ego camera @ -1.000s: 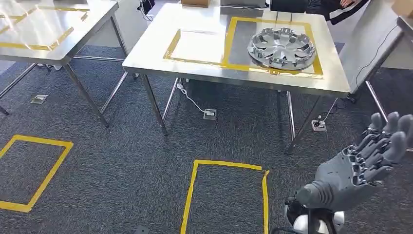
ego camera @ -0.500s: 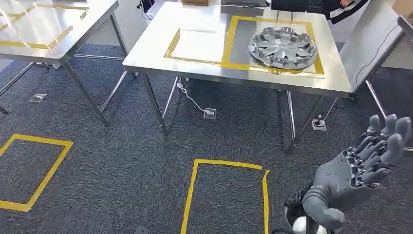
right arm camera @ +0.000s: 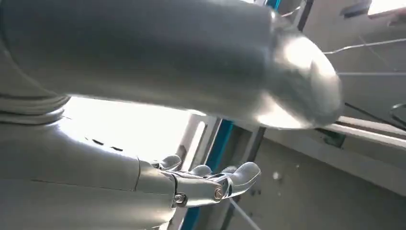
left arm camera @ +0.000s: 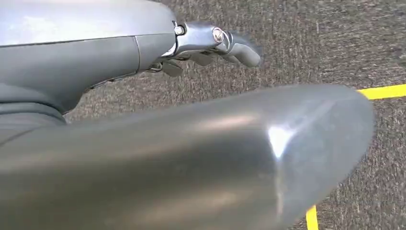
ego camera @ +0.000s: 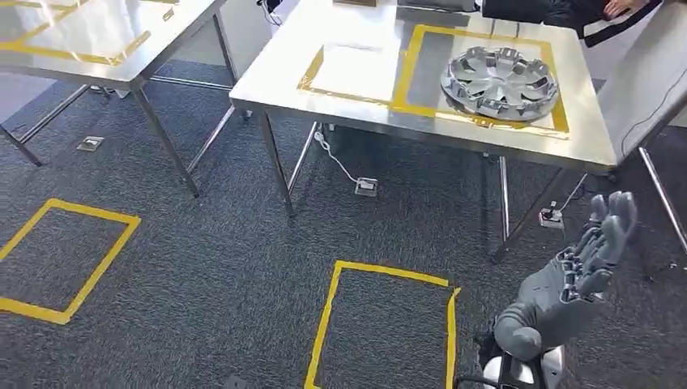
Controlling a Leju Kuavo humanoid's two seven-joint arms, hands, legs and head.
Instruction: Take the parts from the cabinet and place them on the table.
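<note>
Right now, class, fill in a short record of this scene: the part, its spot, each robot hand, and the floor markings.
part: one silver wheel cover, lying flat
spot: on the steel table, inside the right yellow-taped rectangle
right hand: raised over the carpet in front of the table, fingers spread, holding nothing
left hand: over the grey carpet; whether its fingers are apart or closed cannot be told
floor markings: yellow tape squares on the carpet
person: a dark sleeve at the table's far edge

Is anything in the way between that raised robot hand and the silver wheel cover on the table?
Nothing visible blocks it. The right hand is raised, holding nothing, over open carpet, and the wheel cover lies alone inside a yellow-taped square on the table.
</note>
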